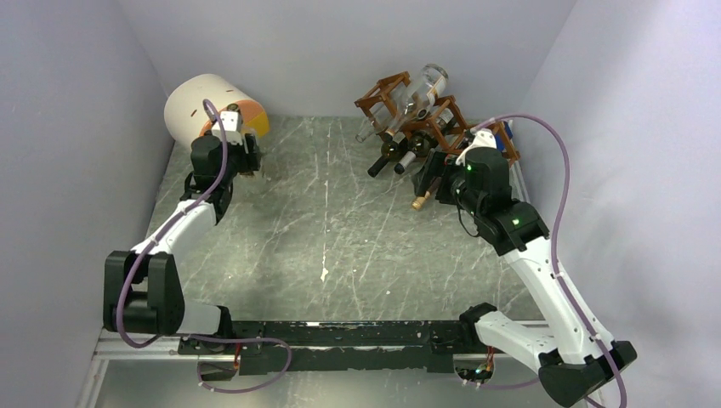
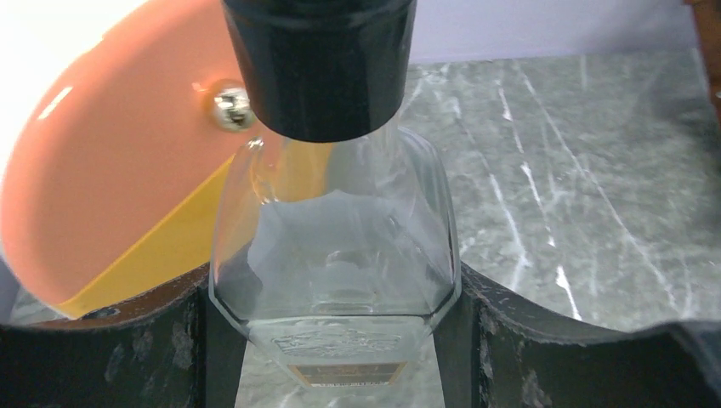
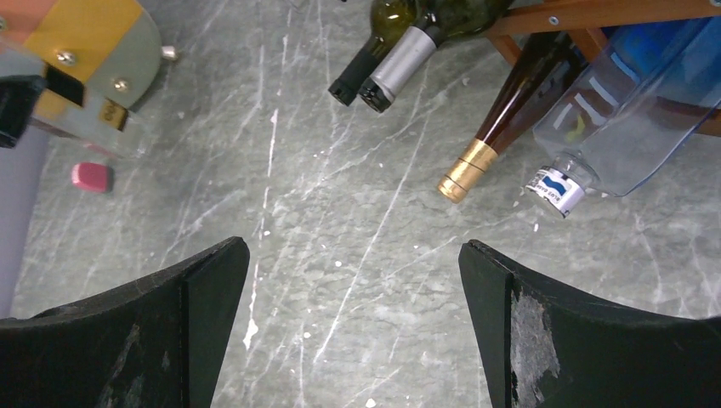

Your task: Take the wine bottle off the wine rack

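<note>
The right tool (image 3: 350, 248), nearer the wine rack (image 1: 377, 92) and spread empty over the counter (image 3: 298, 153), has the gold-capped wine bottle (image 3: 510, 119) ahead-right, its neck slanting back toward it, while the left tool (image 2: 336, 340) clamps a clear bottle (image 2: 336, 246).

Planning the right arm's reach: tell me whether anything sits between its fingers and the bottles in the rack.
Nothing visible does. Only table lies between the open right gripper and the gold-capped bottle poking out of the rack.
</note>
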### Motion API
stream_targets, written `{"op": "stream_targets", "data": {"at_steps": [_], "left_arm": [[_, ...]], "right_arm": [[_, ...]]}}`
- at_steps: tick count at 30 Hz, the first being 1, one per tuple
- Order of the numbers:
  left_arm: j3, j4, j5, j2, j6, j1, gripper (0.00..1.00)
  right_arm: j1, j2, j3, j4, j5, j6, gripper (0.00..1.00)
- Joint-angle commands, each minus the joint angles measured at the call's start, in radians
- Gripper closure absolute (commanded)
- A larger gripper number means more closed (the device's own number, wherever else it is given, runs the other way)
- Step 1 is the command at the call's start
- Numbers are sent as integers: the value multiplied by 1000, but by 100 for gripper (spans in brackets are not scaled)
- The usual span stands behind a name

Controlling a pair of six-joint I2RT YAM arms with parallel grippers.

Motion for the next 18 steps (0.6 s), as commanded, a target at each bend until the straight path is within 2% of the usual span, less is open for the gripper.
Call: {"op": "stream_targets", "data": {"at_steps": [1,11,13,16,18], "left_arm": [[19,233,21,19,-31,56,93],[26,222,44,124,-72,63,93],[29,213,45,135,-70,60,86],[26,203,26,140,-64,49,64],[25,196,23,135,-41,35,54]], "right_arm": [[4,18,-25,50,49,-44,0],[-25,159,25,138,110,-66,0],[-74,195,39,151,80,-63,0],[-164,237,53,180,-10,-54,0],[-193,259,62,202,-50,-47,0]]}}
